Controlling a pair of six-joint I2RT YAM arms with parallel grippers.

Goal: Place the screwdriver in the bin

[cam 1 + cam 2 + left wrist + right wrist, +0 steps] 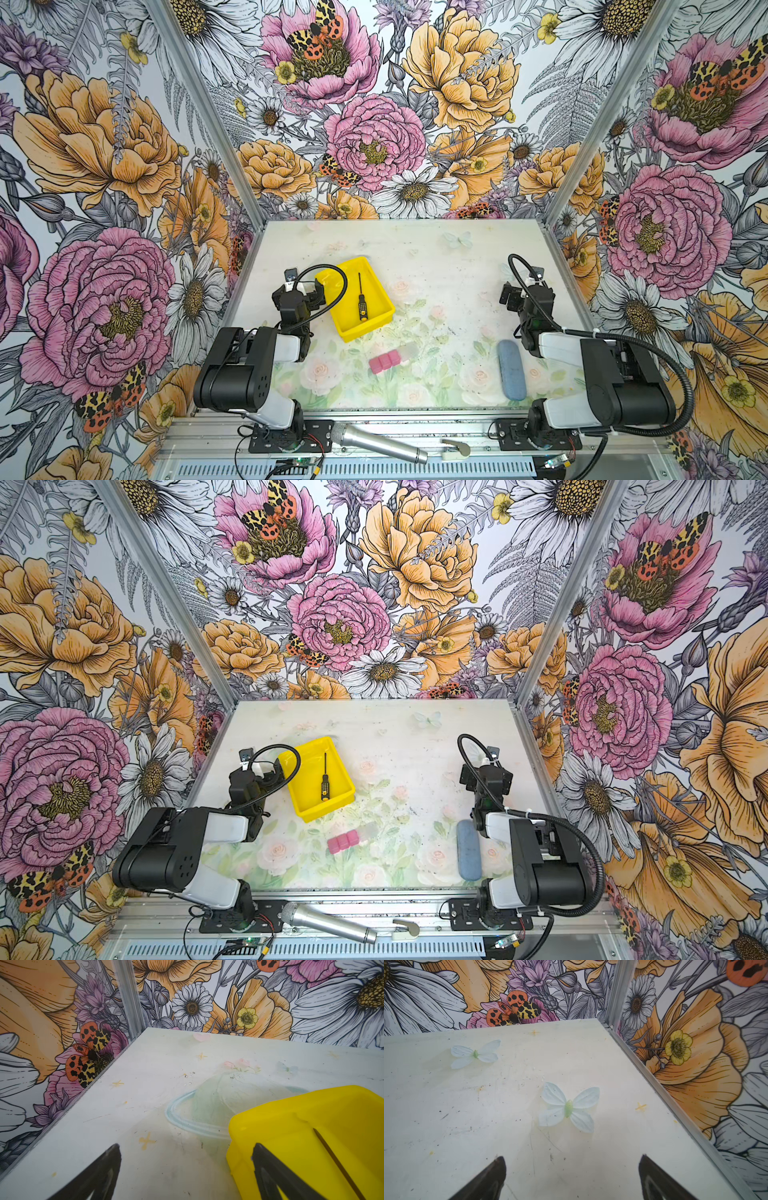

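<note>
Screwdriver (pixel 362 299) in bin (pixel 365 329); left gripper (pixel 187 1145) spread at bin's left edge, right gripper (pixel 572 1157) spread over open table (pixel 529 1068); blue case (pixel 512 370) near right.

Pink blocks (pixel 386 360), blue case (pixel 512 370) well apart from them, silver microphone (pixel 378 443) on the front rail (pixel 415 428).

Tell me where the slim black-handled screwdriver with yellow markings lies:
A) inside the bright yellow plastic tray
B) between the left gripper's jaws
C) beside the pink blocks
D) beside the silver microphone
A: the slim black-and-yellow screwdriver lies flat on the floor of the bright yellow plastic tray.
</note>
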